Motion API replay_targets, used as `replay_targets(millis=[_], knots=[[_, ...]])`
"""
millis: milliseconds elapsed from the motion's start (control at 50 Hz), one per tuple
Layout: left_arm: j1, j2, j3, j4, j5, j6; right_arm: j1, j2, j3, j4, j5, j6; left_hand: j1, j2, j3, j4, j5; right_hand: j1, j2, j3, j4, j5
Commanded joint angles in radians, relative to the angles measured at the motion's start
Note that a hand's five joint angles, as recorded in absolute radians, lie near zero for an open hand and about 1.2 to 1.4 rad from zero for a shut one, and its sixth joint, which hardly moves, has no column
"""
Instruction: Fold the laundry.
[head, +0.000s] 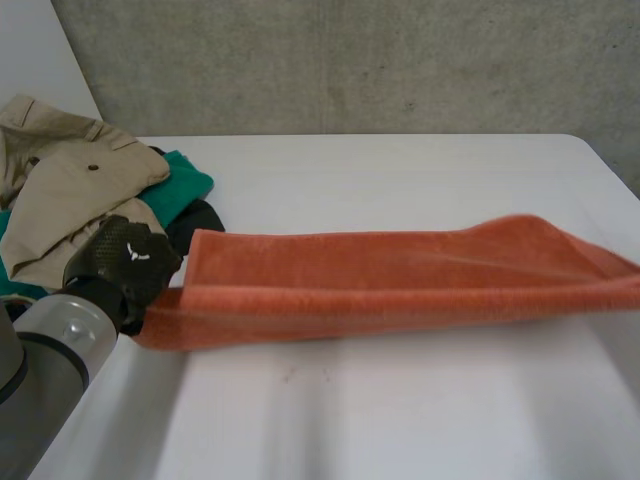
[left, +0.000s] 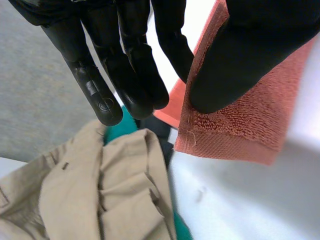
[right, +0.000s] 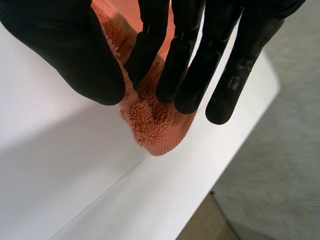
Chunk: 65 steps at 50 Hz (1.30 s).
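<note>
The orange towel (head: 400, 275) is hanging stretched above the white table (head: 400, 410), its long axis running from hand to hand. The left hand (head: 125, 262) is pinching the end beside the clothes pile (head: 70, 190). The right hand (right: 70, 55) is pinching the opposite end.

This looks like a bare robot-testing lab, not a home. A plain white flat-topped desk (head: 400, 400) stands against a rough grey concrete wall (head: 350, 60), and grey floor (right: 290, 175) lies past the desk's edge beyond the right hand (right: 65, 50) and its fingers (right: 187, 75). Just beyond the left hand (left: 250, 45) and its fingers (left: 130, 65) is a loose heap of laundry: a crumpled beige cotton garment (left: 100, 195), a teal garment (head: 188, 180) and a black garment (head: 198, 220). Both black machine hands pinch an orange terry towel (head: 380, 280).
</note>
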Motion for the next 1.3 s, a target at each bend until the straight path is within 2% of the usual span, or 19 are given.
replay_targets(millis=[20,120,260,340,400,420,480,500,580,680,740,820,1040,1180,1260,1300], knots=[[0.005,-0.100,0.002,-0.021,0.004,0.002,-0.001,0.042,0.043,-0.006,-0.037,-0.059,0.247,0.197,0.201,0.193,0.230,0.417,0.221,0.215,0.208,0.242],[0.005,-0.302,0.162,0.015,0.001,0.007,0.080,0.204,-0.033,-0.147,-0.022,-0.014,0.247,0.197,0.201,0.193,0.230,0.417,0.221,0.215,0.208,0.242],[0.005,-0.465,0.458,0.107,-0.002,0.009,0.199,0.298,-0.185,-0.323,0.008,0.100,0.247,0.197,0.201,0.193,0.230,0.417,0.221,0.215,0.208,0.242],[0.006,-0.536,0.681,0.243,0.003,0.012,0.257,0.317,-0.300,-0.532,0.035,0.178,0.247,0.197,0.201,0.193,0.230,0.417,0.221,0.215,0.208,0.242],[0.017,-0.565,0.840,0.412,0.004,0.022,0.292,0.312,-0.385,-0.774,0.078,0.284,0.247,0.197,0.201,0.193,0.230,0.417,0.221,0.215,0.208,0.242],[0.032,-0.563,0.897,0.514,0.006,0.030,0.302,0.303,-0.411,-0.908,0.110,0.347,0.247,0.197,0.201,0.193,0.230,0.417,0.221,0.215,0.208,0.242],[0.057,-0.562,0.959,0.654,0.000,0.030,0.305,0.278,-0.432,-1.090,0.175,0.433,0.247,0.197,0.201,0.193,0.230,0.417,0.221,0.215,0.208,0.242],[0.062,-0.562,0.974,0.739,0.003,0.030,0.305,0.269,-0.435,-1.194,0.201,0.473,0.247,0.197,0.201,0.193,0.230,0.417,0.221,0.215,0.208,0.242],[0.069,-0.559,0.991,0.860,0.010,0.016,0.318,0.264,-0.438,-1.299,0.219,0.505,0.247,0.197,0.201,0.193,0.230,0.417,0.221,0.215,0.208,0.242],[0.069,-0.557,0.950,0.845,0.012,-0.043,0.349,0.269,-0.420,-1.290,0.210,0.505,0.247,0.197,0.201,0.193,0.230,0.417,0.221,0.215,0.208,0.242],[0.074,-0.554,0.846,0.834,0.019,-0.082,0.354,0.277,-0.371,-1.286,0.196,0.507,0.247,0.197,0.201,0.193,0.230,0.417,0.221,0.215,0.208,0.242],[0.072,-0.556,0.714,0.837,0.041,-0.094,0.361,0.295,-0.285,-1.287,0.161,0.505,0.247,0.197,0.201,0.193,0.230,0.417,0.221,0.215,0.208,0.242],[0.062,-0.600,0.433,0.822,0.052,-0.085,0.369,0.412,-0.098,-1.218,0.144,0.479,0.247,0.197,0.201,0.193,0.230,0.417,0.221,0.215,0.208,0.242],[0.060,-0.554,0.207,0.715,0.050,-0.067,0.355,0.386,0.006,-0.955,0.149,0.332,0.247,0.197,0.201,0.193,0.230,0.417,0.221,0.215,0.208,0.242],[0.074,-0.401,0.063,0.560,0.050,-0.022,0.332,0.303,0.068,-0.755,0.152,0.225,0.247,0.197,0.201,0.193,0.230,0.417,0.221,0.215,0.208,0.242],[0.077,-0.318,-0.017,0.446,0.050,0.008,0.273,0.226,0.115,-0.623,0.155,0.157,0.247,0.197,0.201,0.193,0.230,0.417,0.221,0.215,0.208,0.242]])
